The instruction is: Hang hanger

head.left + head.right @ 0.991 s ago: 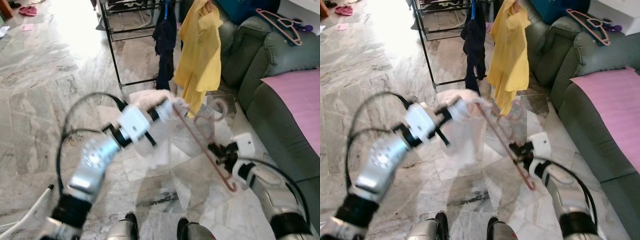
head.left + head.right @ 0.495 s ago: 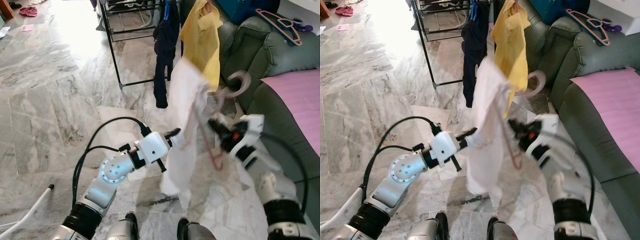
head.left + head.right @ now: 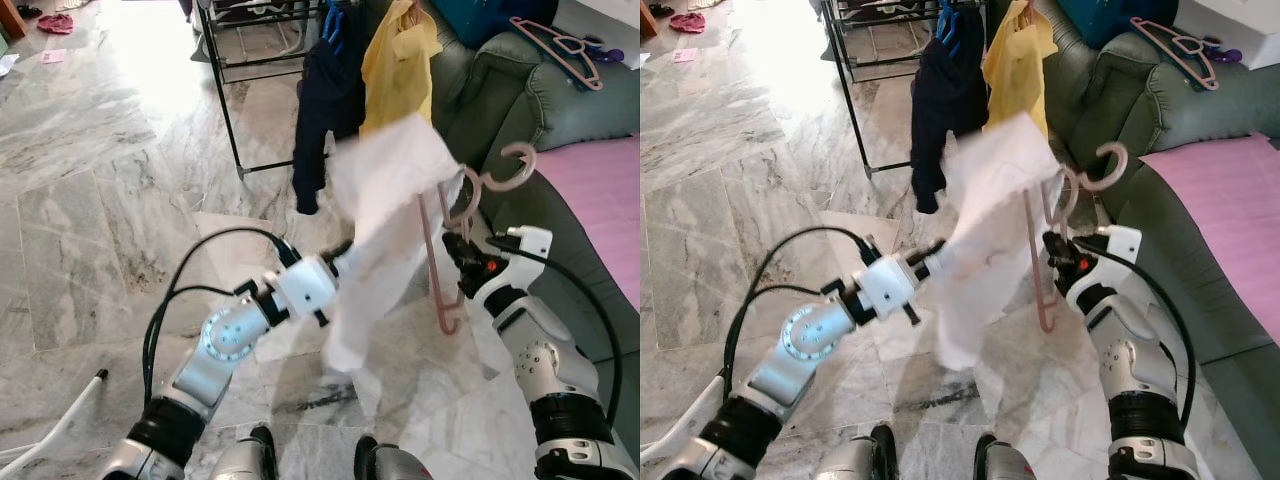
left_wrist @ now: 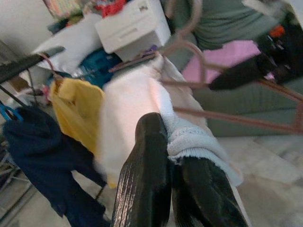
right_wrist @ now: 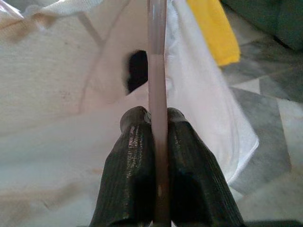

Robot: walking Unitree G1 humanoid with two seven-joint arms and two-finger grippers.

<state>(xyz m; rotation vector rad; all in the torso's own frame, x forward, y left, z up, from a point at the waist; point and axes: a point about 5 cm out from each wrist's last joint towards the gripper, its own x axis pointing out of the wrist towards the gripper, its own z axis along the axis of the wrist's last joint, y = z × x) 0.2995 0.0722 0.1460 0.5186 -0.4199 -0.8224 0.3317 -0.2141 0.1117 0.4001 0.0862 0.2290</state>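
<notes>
A white garment [image 3: 385, 205] is draped over a pink hanger [image 3: 436, 262] in mid-air in front of me. My left gripper [image 3: 338, 258] is shut on an edge of the white cloth [image 4: 191, 142], low on its left side. My right gripper [image 3: 456, 252] is shut on the hanger's thin bar [image 5: 156, 71], with the hook [image 3: 506, 172] pointing up and to the right. The black drying rack [image 3: 226, 95] stands beyond, carrying a yellow garment [image 3: 398, 62] and a dark navy garment [image 3: 324, 95].
A green sofa [image 3: 520, 100] with a pink cover [image 3: 600, 190] runs along the right side. Another pink hanger [image 3: 560, 42] lies on its back. A white pole [image 3: 60, 425] lies on the marble floor at lower left. My feet [image 3: 262, 445] are below.
The white garment has swung up and spread to the right. The hanger now stands more upright with its hook further right. The right arm has risen higher.
</notes>
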